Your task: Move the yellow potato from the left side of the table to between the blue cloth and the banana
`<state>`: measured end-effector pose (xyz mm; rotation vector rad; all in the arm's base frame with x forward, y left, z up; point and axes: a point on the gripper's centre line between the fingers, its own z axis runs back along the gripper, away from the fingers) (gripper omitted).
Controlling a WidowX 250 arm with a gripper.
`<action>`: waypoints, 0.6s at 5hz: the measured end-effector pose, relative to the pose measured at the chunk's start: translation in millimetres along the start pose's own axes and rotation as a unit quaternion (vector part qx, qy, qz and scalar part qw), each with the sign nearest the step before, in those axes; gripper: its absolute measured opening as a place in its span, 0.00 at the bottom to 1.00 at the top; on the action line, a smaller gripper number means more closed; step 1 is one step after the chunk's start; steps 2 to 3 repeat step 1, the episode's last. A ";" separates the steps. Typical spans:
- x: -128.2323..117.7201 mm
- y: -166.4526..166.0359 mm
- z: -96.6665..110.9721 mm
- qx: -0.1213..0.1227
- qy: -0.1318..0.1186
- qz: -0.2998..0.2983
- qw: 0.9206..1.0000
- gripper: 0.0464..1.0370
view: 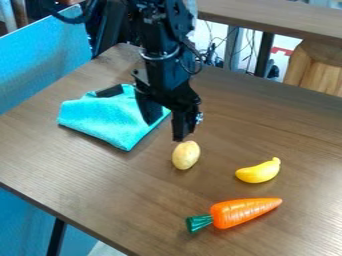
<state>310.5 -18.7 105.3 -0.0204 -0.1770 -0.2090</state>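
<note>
Camera view: the tool [165,131] is seen open, near the potato [186,155] on the desk [100,172]. For a good grip, it should be centred over the potato, lowered slowly and closed softly.

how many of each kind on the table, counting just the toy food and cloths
Carrot: 1
Banana: 1
Pale yellow, potato-like piece: 1
Turquoise cloth: 1
Total: 4
</note>
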 end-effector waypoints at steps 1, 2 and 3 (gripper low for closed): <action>-4.7 4.6 0.7 0.013 0.017 -0.006 1.000 0.96; -4.7 4.6 0.7 0.013 0.017 -0.006 1.000 0.96; -4.7 4.6 0.7 0.013 0.017 -0.006 1.000 0.96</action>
